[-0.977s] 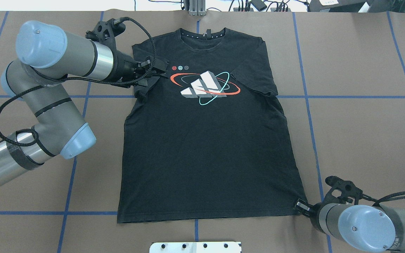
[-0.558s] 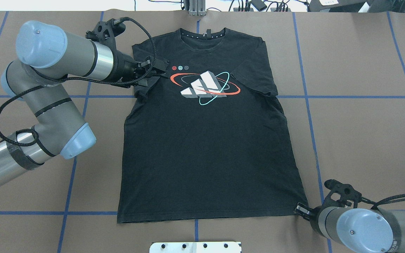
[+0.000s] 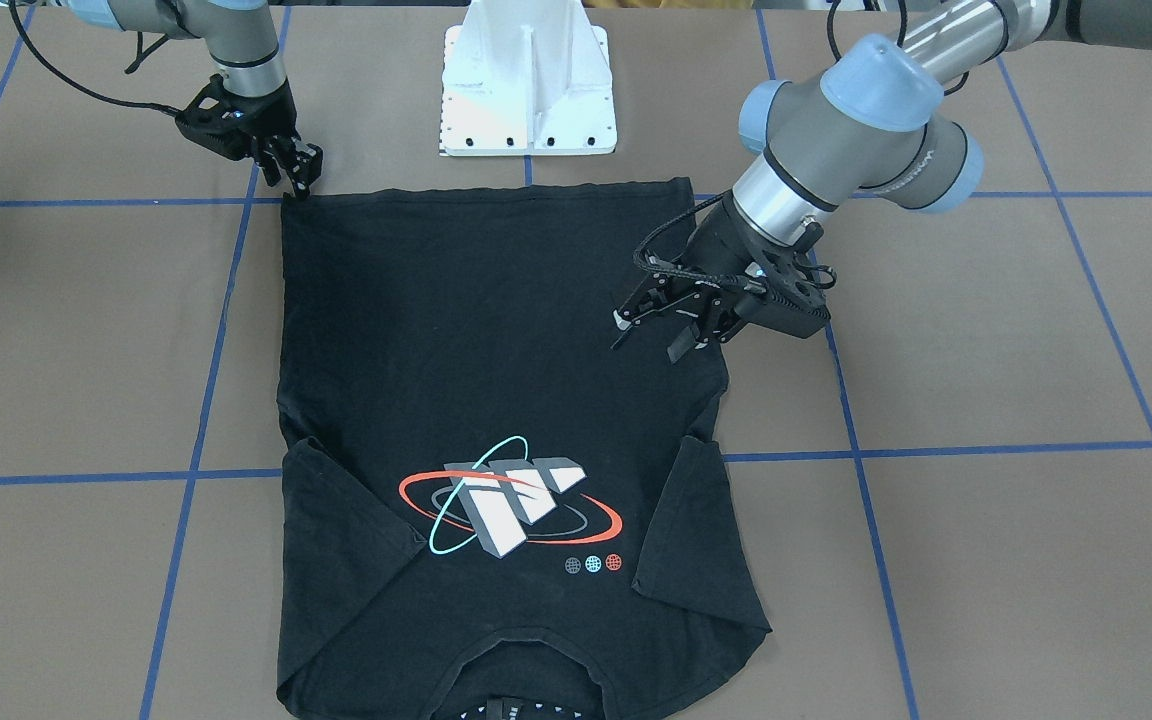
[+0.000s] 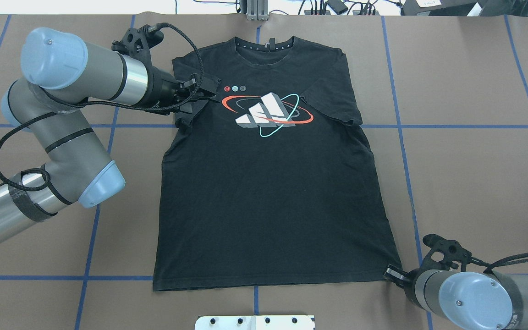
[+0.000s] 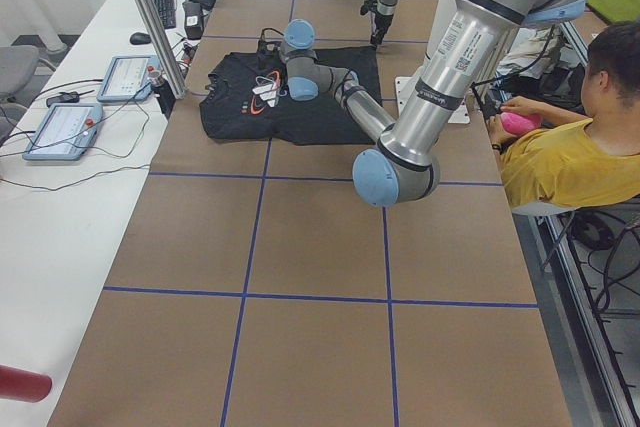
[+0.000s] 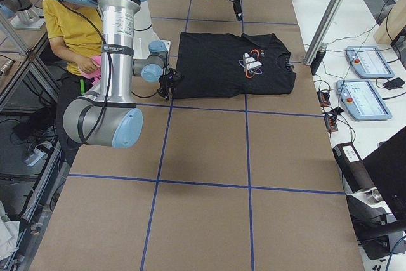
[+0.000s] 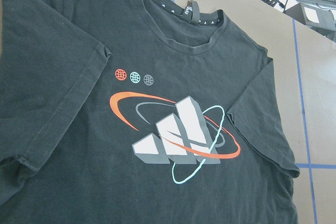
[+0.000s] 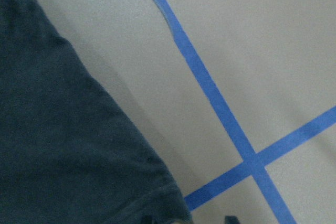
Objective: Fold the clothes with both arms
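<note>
along the table's left edge the left arm (image 4: 71, 151) bends in over the brown covering. the left gripper (image 3: 646, 340) hangs above the left part of the t-shirt (image 4: 268, 197) with its jaws spread apart, holding no cloth. at the middle of the near edge sits a white pedestal base (image 3: 528, 90), just clear of the shirt's hem. toward the near right corner the right gripper (image 3: 301, 185) points down at the hem's right corner. its fingertips stand apart, with the corner of the cloth lying loose between them.

blue tape lines (image 4: 429, 126) divide the table (image 4: 475, 183) into large squares. black cables (image 4: 337, 7) bunch beyond the far edge. a white side bench (image 5: 50, 227) beyond that edge carries control tablets (image 6: 368, 61). a person in a yellow shirt (image 5: 565, 162) sits behind the robot.

the t-shirt lies flat and face up at the table's middle, collar (image 4: 264, 46) toward the far edge and hem toward the near edge. both sleeves sit drawn in close to the body. its white-grey block print (image 4: 267, 112) is ringed by red and teal ellipses, with three small dots (image 4: 235, 87) beside it.
</note>
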### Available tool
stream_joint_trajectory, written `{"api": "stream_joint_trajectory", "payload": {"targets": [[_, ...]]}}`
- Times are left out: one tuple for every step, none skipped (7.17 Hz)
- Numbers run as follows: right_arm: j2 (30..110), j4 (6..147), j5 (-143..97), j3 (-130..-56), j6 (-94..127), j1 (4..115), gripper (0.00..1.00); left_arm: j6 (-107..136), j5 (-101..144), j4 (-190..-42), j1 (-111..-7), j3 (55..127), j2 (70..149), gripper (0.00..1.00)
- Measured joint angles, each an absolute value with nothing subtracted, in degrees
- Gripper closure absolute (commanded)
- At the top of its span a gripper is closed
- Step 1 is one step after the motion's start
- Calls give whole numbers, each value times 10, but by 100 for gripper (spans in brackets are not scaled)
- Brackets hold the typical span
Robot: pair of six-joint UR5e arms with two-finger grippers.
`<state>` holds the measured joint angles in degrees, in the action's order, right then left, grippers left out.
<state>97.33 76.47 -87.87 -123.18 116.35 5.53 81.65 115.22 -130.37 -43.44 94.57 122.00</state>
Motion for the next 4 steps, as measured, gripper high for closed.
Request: {"api": "stream_joint_trajectory", "payload": {"targets": [[973,765,-879,-1231,1163,56,45,817,1152,-1304,-434,945,1220,18],[973,765,-879,-1231,1163,56,45,817,1152,-1304,-434,945,1220,18],[972,765,-878,-1231,1163,58,45,817,1152,-1304,-434,945,1220,18],[972,765,-878,-1231,1163,60,47,817,1152,-1303,-434,945,1220,18]]}}
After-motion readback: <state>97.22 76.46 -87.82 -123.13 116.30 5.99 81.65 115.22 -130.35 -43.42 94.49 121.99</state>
